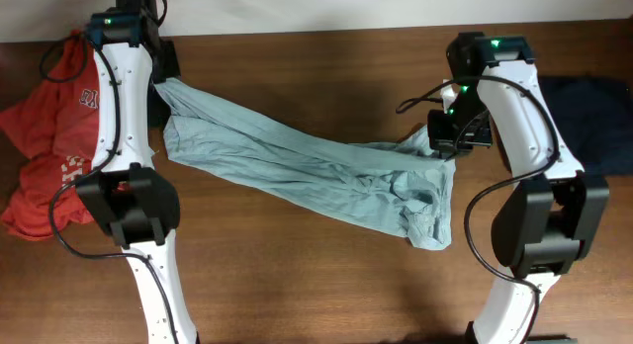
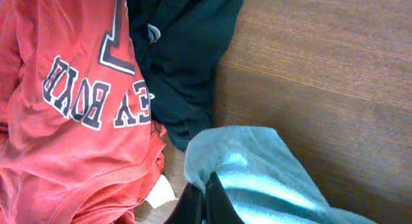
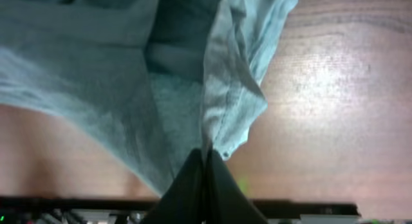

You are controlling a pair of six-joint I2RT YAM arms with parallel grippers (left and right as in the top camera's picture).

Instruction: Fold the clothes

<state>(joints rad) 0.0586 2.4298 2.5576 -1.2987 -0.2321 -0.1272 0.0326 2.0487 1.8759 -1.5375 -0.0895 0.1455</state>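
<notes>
Left claw: the left gripper [image 2: 205, 199] has its dark fingers pressed together, pinching an edge of the pale grey-blue cotton T-shirt [image 1: 316, 166].
Right claw: the right gripper [image 3: 205, 179] has its fingers closed tight on a hemmed fold of the same T-shirt. In its wrist view the cloth fans out from the fingertips.
T-shirt, position: it is strung between the two claws as a slack, twisted band across the dark brown wooden table [image 1: 297, 285], running from far left to right of centre.
T-shirt, left end: a narrow corner is gathered at the left claw, close under the left arm. The fabric widens just past the grip.
T-shirt, right end: it is bunched and creased, and a crumpled lobe drops past the right claw toward the near side of the table.
T-shirt, contact: I cannot tell how much of the band lies on the wood and how much is lifted.
Red tee: a red cotton tee with white block lettering [image 2: 64, 121] is heaped at the table's left edge, just beside the left claw.
Black garment: a crumpled black cotton garment [image 2: 187, 50] lies against the red tee, just beyond the held grey-blue edge.
Navy garment: a dark navy cloth [image 1: 593, 97] lies at the right edge, beyond the right arm and apart from the T-shirt.
</notes>
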